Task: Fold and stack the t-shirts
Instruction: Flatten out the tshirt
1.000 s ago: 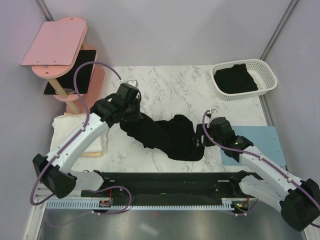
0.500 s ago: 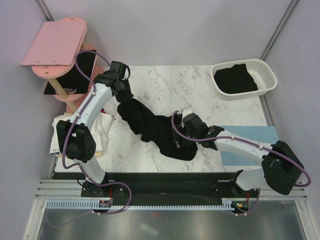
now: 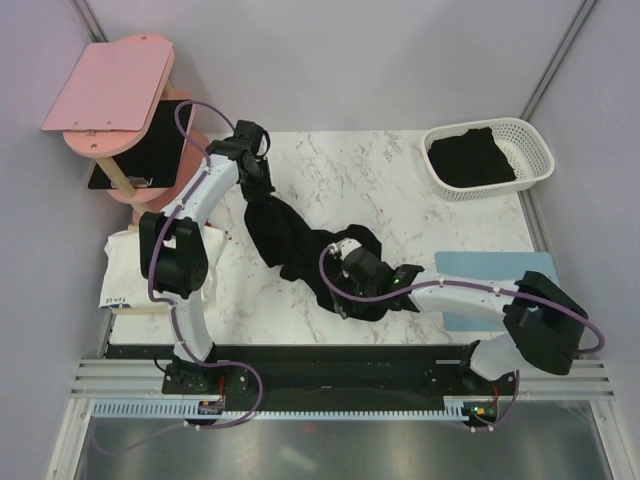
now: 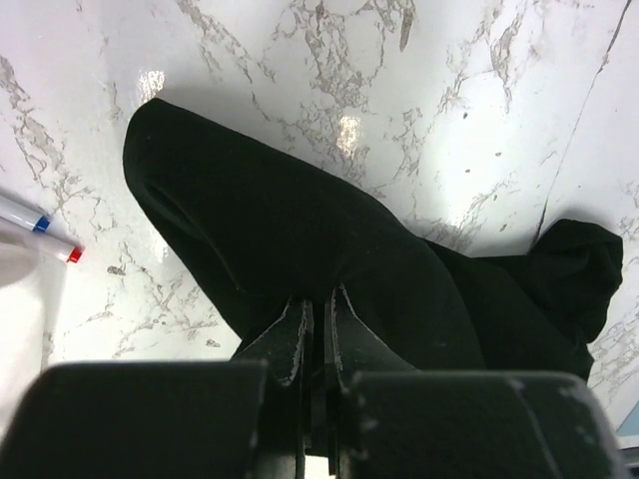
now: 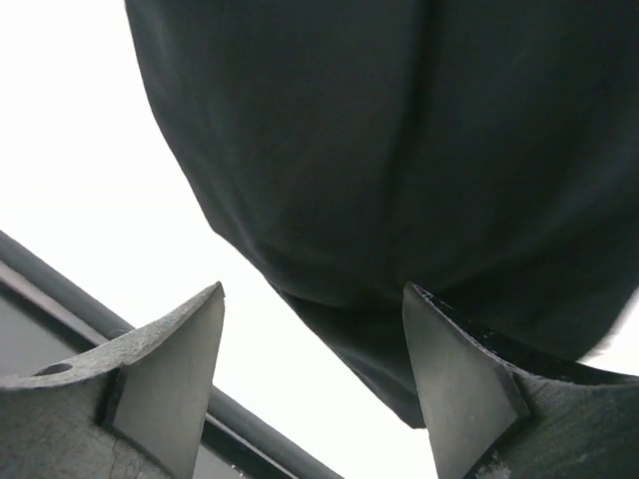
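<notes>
The marble table takes up most of the top view. A black t-shirt lies across its middle as a long, bunched rope rather than a flat sheet, running from far left to near right. Its far-left end is raised off the table.

The left gripper is pinched tight on a fold of that raised end, with cloth draping away below it. The right gripper stands wide at the near-right end. The hem hangs just ahead of its jaws and nothing is gripped.

A white basket at the far right corner holds a second t-shirt. A pale blue mat lies beside the right arm. A pink stand with a black panel sits at the far left, with a white cloth below it. Two pens lie near the shirt's left edge.

The main risk, as I judge it, is that the right jaws close on several layers or on a mid-body bunch instead of a true corner, so the shirt would twist when spread. The left pinch holds little fabric and could slip under a hard pull. Dragged cloth could also sweep the pens.

No brand shows on either shirt. A dark mark on the white cloth's near edge may be writing, but it is too small to read.
</notes>
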Action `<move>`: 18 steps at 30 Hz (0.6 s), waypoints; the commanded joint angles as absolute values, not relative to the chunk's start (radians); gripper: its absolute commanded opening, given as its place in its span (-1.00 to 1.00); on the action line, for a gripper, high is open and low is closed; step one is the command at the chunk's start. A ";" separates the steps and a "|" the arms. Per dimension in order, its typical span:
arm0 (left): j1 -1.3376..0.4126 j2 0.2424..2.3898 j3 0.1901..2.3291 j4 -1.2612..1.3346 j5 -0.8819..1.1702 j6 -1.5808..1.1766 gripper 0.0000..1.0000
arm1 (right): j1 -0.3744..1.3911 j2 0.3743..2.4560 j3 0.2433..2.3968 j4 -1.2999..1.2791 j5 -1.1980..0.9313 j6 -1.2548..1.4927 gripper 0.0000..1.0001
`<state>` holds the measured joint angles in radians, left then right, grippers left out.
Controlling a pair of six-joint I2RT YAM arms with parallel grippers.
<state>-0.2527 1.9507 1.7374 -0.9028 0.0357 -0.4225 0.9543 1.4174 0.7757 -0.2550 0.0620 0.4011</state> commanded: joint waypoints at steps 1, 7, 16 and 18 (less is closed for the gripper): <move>-0.253 1.950 1.793 -0.911 0.063 -0.379 -0.96 | 1.020 1.561 0.821 -0.255 0.113 0.437 0.53; -0.253 1.892 1.758 -0.927 0.045 -0.370 -0.96 | 1.042 1.672 0.893 -0.328 0.316 0.523 -0.40; -0.253 1.514 1.433 -0.928 -0.008 -0.382 -0.96 | 1.058 1.338 0.824 -0.397 0.442 0.537 -1.00; -0.253 1.422 1.369 -0.937 -0.028 -0.383 -0.96 | 1.060 1.173 0.798 -0.396 0.448 0.535 -1.00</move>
